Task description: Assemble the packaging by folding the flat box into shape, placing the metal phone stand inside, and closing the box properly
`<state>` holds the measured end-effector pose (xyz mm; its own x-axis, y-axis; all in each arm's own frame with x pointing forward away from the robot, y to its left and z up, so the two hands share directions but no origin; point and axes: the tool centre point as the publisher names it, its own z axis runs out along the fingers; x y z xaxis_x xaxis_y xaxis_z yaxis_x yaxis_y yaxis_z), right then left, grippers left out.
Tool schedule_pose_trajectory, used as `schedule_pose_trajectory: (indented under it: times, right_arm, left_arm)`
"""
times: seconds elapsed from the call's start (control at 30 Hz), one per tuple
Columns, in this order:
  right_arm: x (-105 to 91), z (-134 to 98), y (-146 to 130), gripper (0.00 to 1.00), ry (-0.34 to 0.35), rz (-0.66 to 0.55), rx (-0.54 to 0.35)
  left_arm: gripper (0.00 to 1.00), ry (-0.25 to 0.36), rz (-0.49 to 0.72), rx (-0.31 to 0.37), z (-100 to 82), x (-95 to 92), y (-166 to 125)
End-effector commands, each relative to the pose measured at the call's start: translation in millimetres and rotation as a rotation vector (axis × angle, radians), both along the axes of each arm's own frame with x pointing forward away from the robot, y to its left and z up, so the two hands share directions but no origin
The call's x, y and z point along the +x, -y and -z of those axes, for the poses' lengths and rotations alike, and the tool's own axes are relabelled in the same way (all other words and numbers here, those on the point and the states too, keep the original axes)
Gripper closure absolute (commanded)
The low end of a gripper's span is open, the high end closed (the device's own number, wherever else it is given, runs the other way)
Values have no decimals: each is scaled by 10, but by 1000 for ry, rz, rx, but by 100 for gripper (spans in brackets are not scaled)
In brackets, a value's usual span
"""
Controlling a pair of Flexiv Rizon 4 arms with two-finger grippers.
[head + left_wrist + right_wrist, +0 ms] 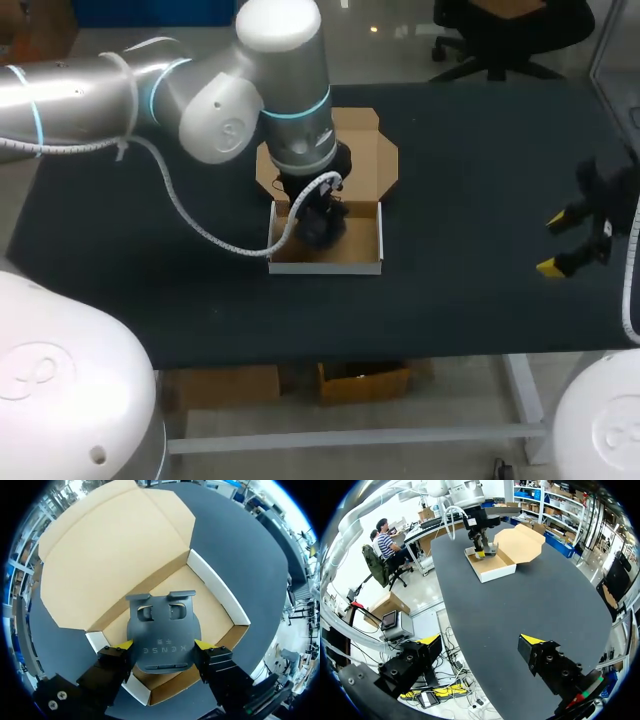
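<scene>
The folded box (pixel 325 266) stands mid-table as a tray with white walls, its brown lid flap (pixel 378 150) lying open behind it. My left gripper (pixel 318 222) points down into the tray. In the left wrist view, this gripper (pixel 164 645) is shut on the dark grey metal phone stand (pixel 162 630), one yellow tip on each side. The stand hangs over the brown floor of the box (pixel 217 592), near the front wall; whether it touches the floor I cannot tell. The lid (pixel 115 555) lies flat beyond. My right gripper (pixel 558 243) is open and holds nothing, far to the right.
In the right wrist view, the right gripper (pixel 481 641) hovers by the table's edge, one finger past it. The box (pixel 492 566) and left gripper (pixel 481 550) are far ahead of it. Dark tabletop (pixel 470 180) lies between the two arms.
</scene>
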<state>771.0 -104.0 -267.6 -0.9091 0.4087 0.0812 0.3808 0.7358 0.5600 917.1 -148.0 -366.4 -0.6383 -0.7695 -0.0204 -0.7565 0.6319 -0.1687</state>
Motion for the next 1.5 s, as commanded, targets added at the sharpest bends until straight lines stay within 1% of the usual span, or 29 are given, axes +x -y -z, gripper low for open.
schedule_pose_trajectory:
  times: [0.03, 0.13, 0.6, 0.9, 0.93, 0.97, 1.0, 1.03, 1.33, 1.43, 1.5]
  right_arm:
    - [-12, -4, 11, 0, 3, -1, 4]
    - [-12, -4, 11, 0, 3, -1, 4]
    - [-12, -4, 11, 0, 3, -1, 4]
    - [-12, -4, 11, 0, 3, -1, 4]
    - [-12, -4, 11, 0, 3, -1, 4]
    - [-12, -4, 11, 0, 3, -1, 4]
    - [-12, -4, 11, 0, 3, -1, 4]
    - [-12, -4, 11, 0, 3, -1, 4]
    - [-12, -4, 11, 0, 3, -1, 4]
    - [-12, -4, 11, 0, 3, -1, 4]
    - [-12, -4, 11, 0, 3, -1, 4]
  left_arm:
    - [100, 0, -3, 15, 87, 20, 87]
    - [100, 5, -6, 24, 127, 22, 101]
    - [100, 15, -3, 23, 157, 63, 111]
    - [100, 1, -9, 25, 190, 115, 95]
    - [92, 1, -9, 25, 191, 115, 94]
    - [59, 0, -9, 25, 192, 114, 94]
    - [23, -1, -10, 25, 194, 112, 93]
    - [0, -2, -13, 26, 194, 111, 92]
    - [0, -11, -45, 17, 176, 93, 124]
    - [0, -21, -82, 10, 154, 72, 149]
    - [0, -13, -112, 7, 133, 59, 159]
